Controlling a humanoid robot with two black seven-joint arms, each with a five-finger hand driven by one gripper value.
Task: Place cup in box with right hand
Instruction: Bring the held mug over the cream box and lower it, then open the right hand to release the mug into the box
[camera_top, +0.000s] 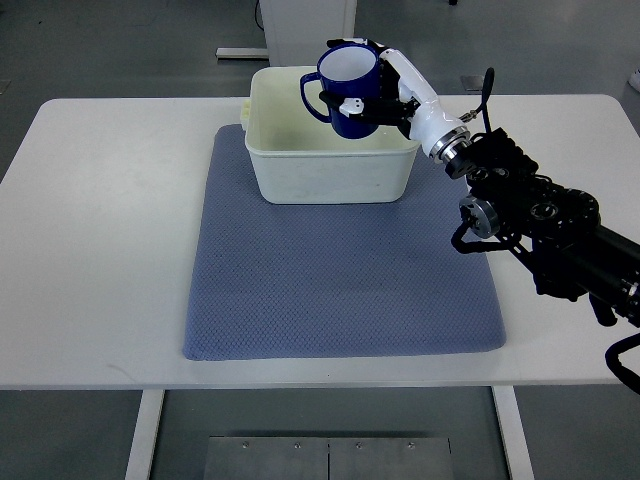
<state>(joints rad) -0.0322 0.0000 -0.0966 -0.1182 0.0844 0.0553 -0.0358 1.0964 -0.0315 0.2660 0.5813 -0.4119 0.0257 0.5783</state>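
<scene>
Right hand (385, 92) gripping blue mug (346, 90), fingers wrapping around body, handle pointing at 9 o'clock. Mug hovering over cream plastic box (330, 165), toward its 1 o'clock corner. Box sitting on blue mat (340, 280), at 12 o'clock end, on white counter (100, 230).

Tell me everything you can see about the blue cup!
The cup is dark blue outside and white inside, with a thin white rim and a loop handle sticking out to the picture's left. It looks glossy, like enamel or ceramic, and seems empty. It is roughly upright, its mouth tipped toward the camera. The right robot hand grips it from the right, holding it over the cream box. Whether it touches the box cannot be told.
</scene>
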